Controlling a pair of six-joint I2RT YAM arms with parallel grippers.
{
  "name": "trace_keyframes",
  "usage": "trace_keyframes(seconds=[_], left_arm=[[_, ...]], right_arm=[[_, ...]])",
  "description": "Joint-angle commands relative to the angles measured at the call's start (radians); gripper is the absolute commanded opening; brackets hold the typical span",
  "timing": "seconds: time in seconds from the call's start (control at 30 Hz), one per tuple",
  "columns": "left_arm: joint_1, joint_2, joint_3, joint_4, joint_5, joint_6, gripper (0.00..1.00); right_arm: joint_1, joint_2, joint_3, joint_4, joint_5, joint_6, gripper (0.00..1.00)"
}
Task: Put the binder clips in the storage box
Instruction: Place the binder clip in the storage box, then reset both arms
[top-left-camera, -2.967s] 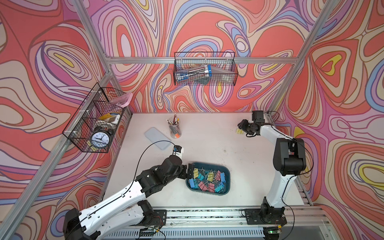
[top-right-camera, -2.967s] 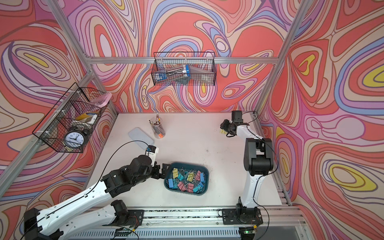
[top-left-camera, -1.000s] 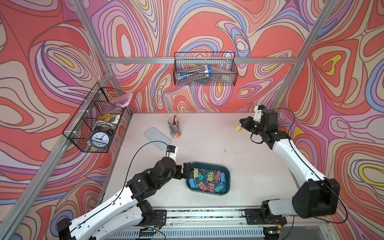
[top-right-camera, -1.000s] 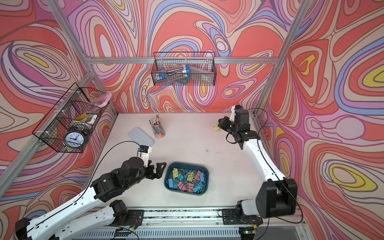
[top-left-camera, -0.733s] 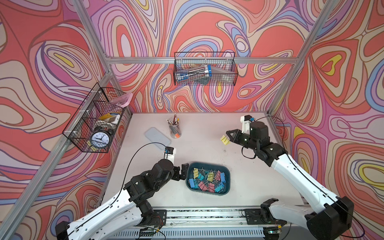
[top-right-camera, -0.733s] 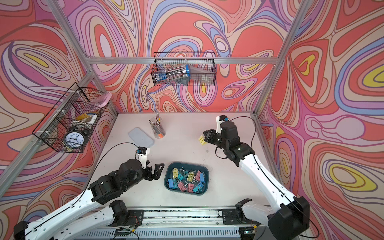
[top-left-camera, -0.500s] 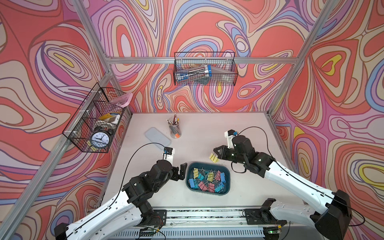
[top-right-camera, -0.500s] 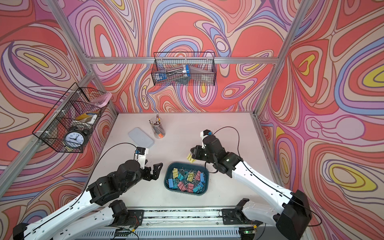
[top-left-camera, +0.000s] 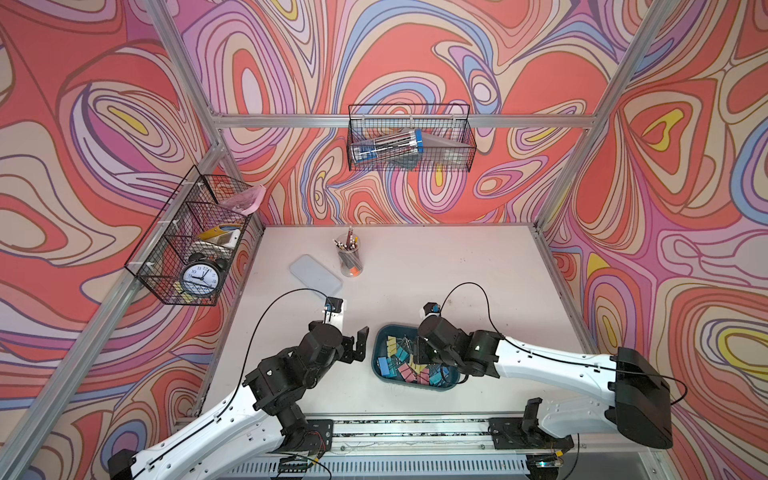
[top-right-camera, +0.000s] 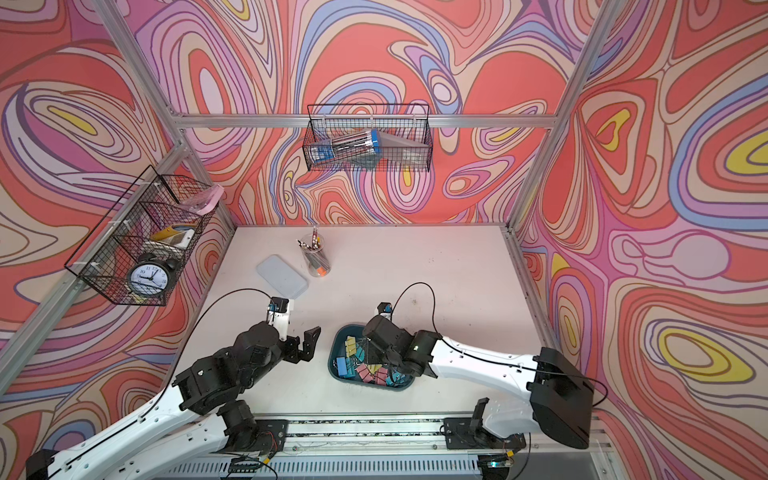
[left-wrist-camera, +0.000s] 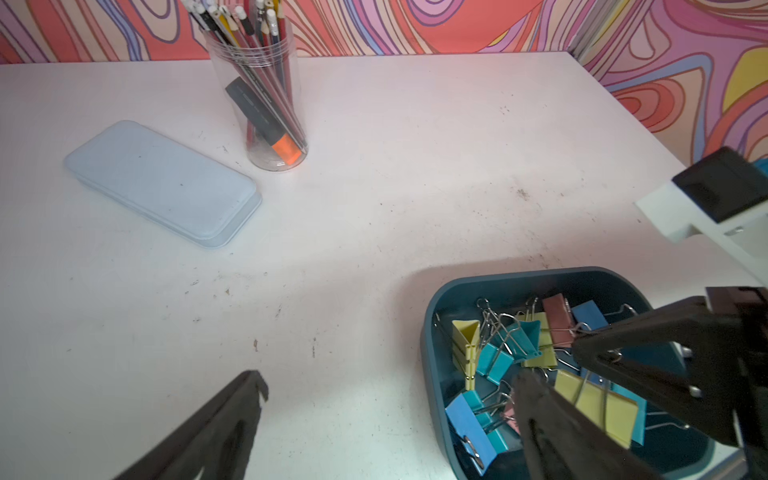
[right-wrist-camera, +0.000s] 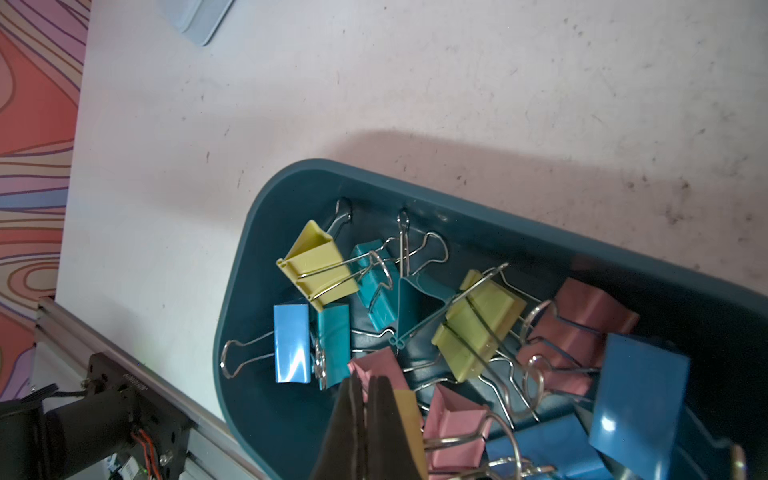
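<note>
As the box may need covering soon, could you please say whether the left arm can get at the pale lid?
Probably yes: the left end effector is open, only bare table lies between it and the lid, and the pencil cup stands off to one side.

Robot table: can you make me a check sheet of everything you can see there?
Surface: white table, scuffed and speckled, no spills seen.
Job's things: binder clips piled in the storage box; none seen loose on the table.
Clutter: pale lid lying flat; pencil cup upright beside it.
Grippers: left gripper open and empty, beside the box; right gripper shut over the box, a yellow clip against its tips, grip unclear.
Cables: left arm's cable and right arm's cable loop free, snagging nothing.
Surroundings: swirly walls; back basket; side basket holding an alarm clock.
</note>
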Motion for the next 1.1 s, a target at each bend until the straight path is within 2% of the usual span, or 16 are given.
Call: trace_keyframes(seconds=[0.0, 0.1, 0.23, 0.3, 0.43, 0.47, 0.57, 0.67, 0.73, 0.8, 0.87, 0.97, 1.07], left_arm=[[0.004, -0.034, -0.035, 0.012, -0.118, 0.075, 0.99], [0.004, -0.058, -0.059, 0.049, -0.181, 0.163, 0.99], [0.004, -0.083, -0.095, 0.149, -0.266, 0.281, 0.95], [0.004, -0.086, -0.163, 0.255, -0.317, 0.364, 0.94], [0.012, -0.043, -0.242, 0.571, -0.479, 0.577, 0.98], [0.023, -0.018, -0.263, 0.651, -0.495, 0.615, 0.98], [0.117, 0.089, -0.281, 0.797, -0.455, 0.674, 0.99], [0.242, 0.217, -0.266, 0.872, -0.368, 0.646, 0.98], [0.33, 0.322, -0.262, 0.961, -0.313, 0.629, 0.98], [0.404, 0.421, -0.253, 1.046, -0.26, 0.636, 0.98], [0.461, 0.524, -0.233, 1.11, -0.229, 0.66, 0.98], [0.529, 0.654, -0.223, 1.215, -0.175, 0.673, 0.99], [0.596, 0.745, -0.202, 1.233, -0.055, 0.622, 0.99]], right_arm=[[0.024, 0.047, 0.013, -0.04, 0.063, 0.0, 0.0], [0.028, 0.054, 0.049, -0.08, 0.084, -0.014, 0.12], [0.028, 0.01, 0.129, -0.154, 0.159, -0.075, 0.38], [0.028, -0.017, 0.167, -0.197, 0.245, -0.113, 0.51], [0.011, -0.054, 0.243, -0.263, 0.555, -0.228, 0.84], [-0.002, -0.055, 0.258, -0.264, 0.621, -0.265, 0.87], [-0.097, -0.058, 0.258, -0.161, 0.778, -0.437, 0.92], [-0.27, -0.063, 0.202, 0.041, 0.818, -0.599, 0.92], [-0.395, -0.051, 0.115, 0.256, 0.844, -0.746, 0.94], [-0.506, -0.018, 0.042, 0.42, 0.813, -0.846, 0.96], [-0.62, 0.02, -0.015, 0.54, 0.716, -0.894, 0.95], [-0.749, 0.101, -0.082, 0.68, 0.589, -0.874, 0.95], [-0.829, 0.202, -0.147, 0.874, 0.497, -0.867, 0.95]])
